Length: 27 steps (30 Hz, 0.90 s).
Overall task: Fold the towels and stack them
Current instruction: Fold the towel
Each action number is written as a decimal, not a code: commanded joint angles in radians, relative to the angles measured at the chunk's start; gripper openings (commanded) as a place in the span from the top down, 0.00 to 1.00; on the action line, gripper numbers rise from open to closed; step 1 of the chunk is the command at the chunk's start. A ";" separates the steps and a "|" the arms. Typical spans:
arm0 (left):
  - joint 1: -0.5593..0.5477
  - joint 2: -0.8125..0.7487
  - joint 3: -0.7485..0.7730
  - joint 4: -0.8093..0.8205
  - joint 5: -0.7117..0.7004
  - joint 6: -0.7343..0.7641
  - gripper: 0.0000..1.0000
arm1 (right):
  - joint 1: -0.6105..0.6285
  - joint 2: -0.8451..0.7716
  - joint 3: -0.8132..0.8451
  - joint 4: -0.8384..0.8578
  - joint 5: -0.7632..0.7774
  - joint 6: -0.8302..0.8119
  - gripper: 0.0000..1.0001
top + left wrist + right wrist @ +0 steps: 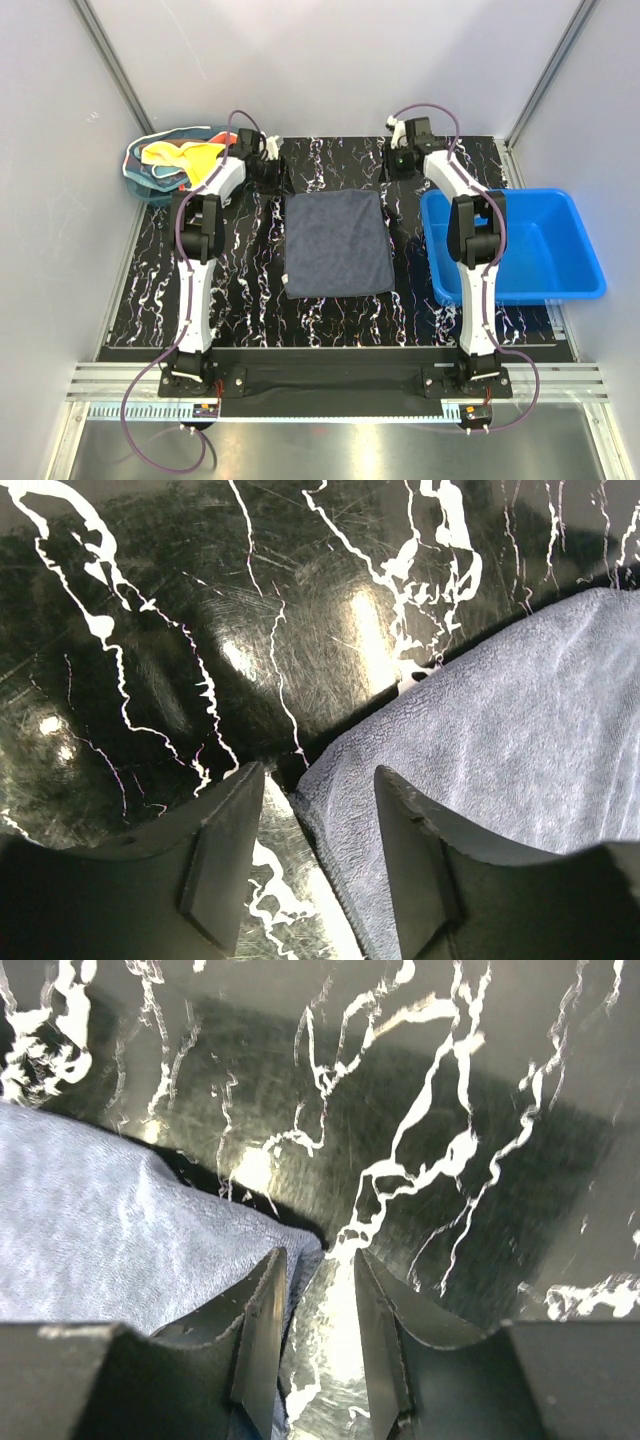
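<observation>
Closest to the lens, my left gripper [318, 780] stands moderately open with nothing in its grip. Its jaws straddle the far-left corner of the dark grey-blue towel [500, 730], which lies on the table [150, 630] right in the gap. My right gripper [318, 1258] is also open and empty, but its gap is narrower. The far-right corner of the same towel pokes in just at the inner jaw and seems partly tucked beneath it.

That right side is my worry. With so little cloth inside the gap, closing could nudge the corner aside or nip only its edge, and the towel would slide free as I lift. The tabletop looks glossy and hard, so if I come down a touch too low the jaws may scrape it, and a touch too high they may shut on air. If one corner catches and the other does not, I expect the fold to go skew.

Past the jaws the cloth runs back toward my bases. From above it lies flat and roughly square in the middle of the table, between my two arms, with both claws at its far edge. Farther off, behind my left arm, a basket [137, 175] holds a crumpled yellow towel [190, 152] and some orange-red cloth. Beside my right arm sits the blue bin [560, 250], clear of the spread towel.
</observation>
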 commanded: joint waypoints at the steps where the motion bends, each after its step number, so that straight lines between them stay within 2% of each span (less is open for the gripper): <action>1: 0.017 -0.026 0.029 -0.038 0.044 0.050 0.43 | -0.016 0.061 0.133 -0.161 -0.183 -0.095 0.59; 5: 0.017 0.013 0.064 -0.072 0.027 0.056 0.45 | -0.018 0.187 0.320 -0.304 -0.226 -0.129 0.59; 8: 0.017 0.027 0.077 -0.081 0.014 0.053 0.48 | -0.019 0.253 0.402 -0.373 -0.233 -0.144 0.59; 16: 0.014 0.053 0.113 -0.077 0.012 0.016 0.54 | -0.019 0.288 0.431 -0.398 -0.282 -0.164 0.58; 27: -0.006 0.073 0.138 -0.095 0.004 0.019 0.55 | -0.019 0.310 0.447 -0.416 -0.276 -0.173 0.61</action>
